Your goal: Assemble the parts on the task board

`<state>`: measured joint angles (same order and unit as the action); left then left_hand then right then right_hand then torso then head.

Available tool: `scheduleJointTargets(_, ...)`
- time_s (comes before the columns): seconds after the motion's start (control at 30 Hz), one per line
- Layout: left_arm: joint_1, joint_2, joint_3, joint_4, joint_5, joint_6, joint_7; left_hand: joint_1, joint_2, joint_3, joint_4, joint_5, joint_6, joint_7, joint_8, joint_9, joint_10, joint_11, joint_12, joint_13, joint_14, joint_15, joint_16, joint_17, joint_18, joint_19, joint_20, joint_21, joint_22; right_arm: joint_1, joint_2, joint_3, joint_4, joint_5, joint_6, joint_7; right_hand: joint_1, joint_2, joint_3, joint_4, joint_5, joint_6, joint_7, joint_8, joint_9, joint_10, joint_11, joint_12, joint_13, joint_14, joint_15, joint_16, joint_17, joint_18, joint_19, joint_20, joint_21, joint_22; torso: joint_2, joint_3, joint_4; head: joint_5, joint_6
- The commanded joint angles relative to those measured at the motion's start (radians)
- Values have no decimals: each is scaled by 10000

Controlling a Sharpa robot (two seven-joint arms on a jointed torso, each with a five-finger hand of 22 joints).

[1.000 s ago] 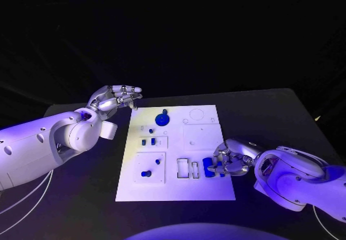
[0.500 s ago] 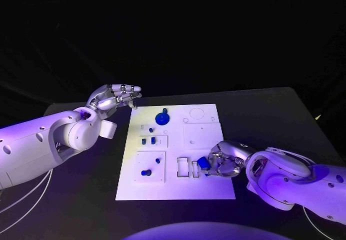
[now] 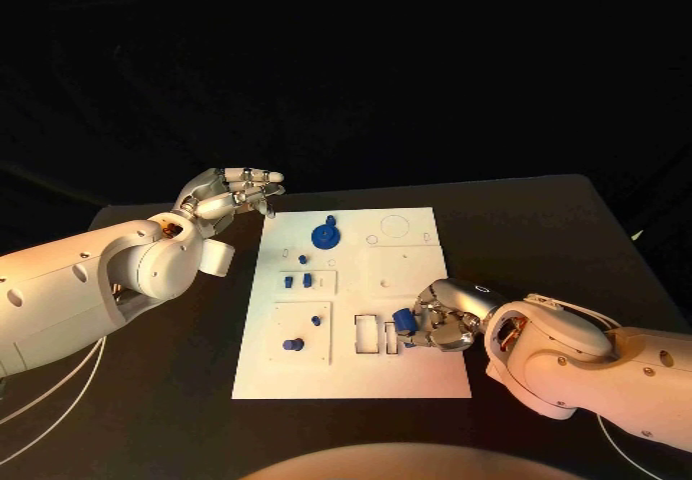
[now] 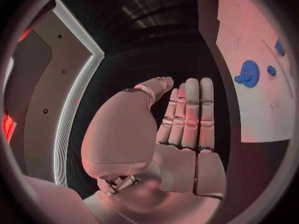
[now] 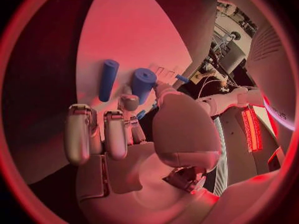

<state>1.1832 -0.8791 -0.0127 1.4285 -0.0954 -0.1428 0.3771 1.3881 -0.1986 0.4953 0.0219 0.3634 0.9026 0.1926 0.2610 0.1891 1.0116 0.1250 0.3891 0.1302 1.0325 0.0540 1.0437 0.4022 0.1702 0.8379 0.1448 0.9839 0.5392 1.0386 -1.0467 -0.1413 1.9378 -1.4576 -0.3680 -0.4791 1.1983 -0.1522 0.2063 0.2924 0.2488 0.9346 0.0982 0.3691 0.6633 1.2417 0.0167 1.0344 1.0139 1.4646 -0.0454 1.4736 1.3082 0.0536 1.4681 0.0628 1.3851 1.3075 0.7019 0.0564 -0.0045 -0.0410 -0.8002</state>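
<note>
The white task board [image 3: 418, 375] lies in the middle of the table. My right hand [image 3: 444, 320] is over its near right part and pinches a short blue cylinder [image 3: 405, 322] beside the rectangular slots [image 3: 376, 334]. In the right wrist view the cylinder [image 5: 142, 83] sits between thumb and finger of that hand [image 5: 131, 139], and a longer blue peg [image 5: 108, 79] lies on the board beside it. My left hand [image 3: 231, 192] hovers off the board's far left corner, fingers extended, holding nothing. A blue gear [image 3: 326, 237] lies at the far end.
Small blue pieces [image 3: 297, 281] stand in the board's left blocks, with further ones [image 3: 293, 345] nearer me. The left wrist view shows my left hand [image 4: 184, 129], the gear [image 4: 249, 73] and the board's edge [image 4: 264, 119]. Black table surrounds the board.
My right hand has shifted left across the board's near right part, carrying the blue cylinder towards the slots. The left hand has stayed where it was.
</note>
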Motion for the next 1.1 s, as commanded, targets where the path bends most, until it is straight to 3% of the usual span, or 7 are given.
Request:
scheduleJointTargets(0.03, 2, 2, 4, 25, -22, 165, 31, -31, 101, -32, -18, 20, -61, 23, -44, -10, -84, 11, 46, 10, -56, -15, -51, -11, 134, -63, 40, -64, -14, -105, -9, -85, 11, -119, -364, -290, 523, 261, 330, -112, -58, 116, -119, 121, 70, 240, -69, 291, 334, 631, -118, 86, 172, -138, 370, -112, 102, 1891, -7, -3, -8, -13, 19)
scheduleJointTargets(0.2, 2, 12, 4, 14, -22, 165, 27, -30, 102, -31, -19, 20, -61, 23, -44, -10, -84, 11, 46, 10, -56, -15, -52, -12, 134, -64, 40, -65, -14, -41, -119, -79, 211, 316, -928, -217, 1107, 303, 966, -219, 91, 191, -195, 152, 91, 410, -143, 553, 703, 644, -184, 125, 245, -152, 398, -180, 158, 1935, -7, -7, -5, -31, 49)
scheduleJointTargets(0.53, 2, 64, 4, -16, -22, 179, 16, 9, 122, -10, -49, 30, -60, 20, -43, -13, -86, 7, 52, 13, -68, -21, -59, -15, 138, -64, 35, -65, -14, 309, -168, -69, 485, 1936, -1442, -49, 1092, 213, 1252, -144, 315, 200, -186, 166, 113, 423, -139, 552, 768, 643, -187, 130, 245, -150, 395, -192, 142, 1941, 5, -10, 11, -68, 99)
scheduleJointTargets(0.7, 2, 66, 3, -12, -23, 182, 1, 31, 127, -1, -67, 33, -60, 20, -42, -14, -88, 6, 54, 13, -72, -24, -62, -16, 139, -63, 32, -61, -12, 360, -54, -68, 496, 2687, -1328, 29, 971, 227, 1331, -64, 323, 207, -179, 177, 127, 448, -130, 578, 817, 639, -178, 126, 229, -148, 390, -188, 128, 1941, 18, -5, 4, -38, 103)
scheduleJointTargets(0.9, 3, 69, 3, -1, -24, 177, -3, 31, 127, -1, -67, 33, -60, 20, -42, -14, -88, 6, 54, 13, -72, -24, -62, -16, 139, -63, 32, -61, -12, 375, 252, -69, 384, 3207, -830, 75, 773, 211, 1369, -28, 259, 208, -166, 188, 146, 478, -117, 613, 881, 632, -168, 117, 201, -142, 378, -181, 94, 1934, 16, -8, -2, -18, 69)
scheduleJointTargets(1.1, 3, 84, 3, 4, -24, 182, -7, 44, 133, 6, -80, 35, -59, 21, -42, -15, -89, 7, 56, 15, -76, -25, -66, -18, 139, -61, 30, -56, -9, 336, 674, -73, 222, 3498, -355, 140, 34, 265, 1398, -13, 64, 291, -180, 245, 195, 647, -123, 807, 1145, 630, -169, 118, 190, -140, 377, -171, 80, 1948, 14, 0, 17, 18, 31)
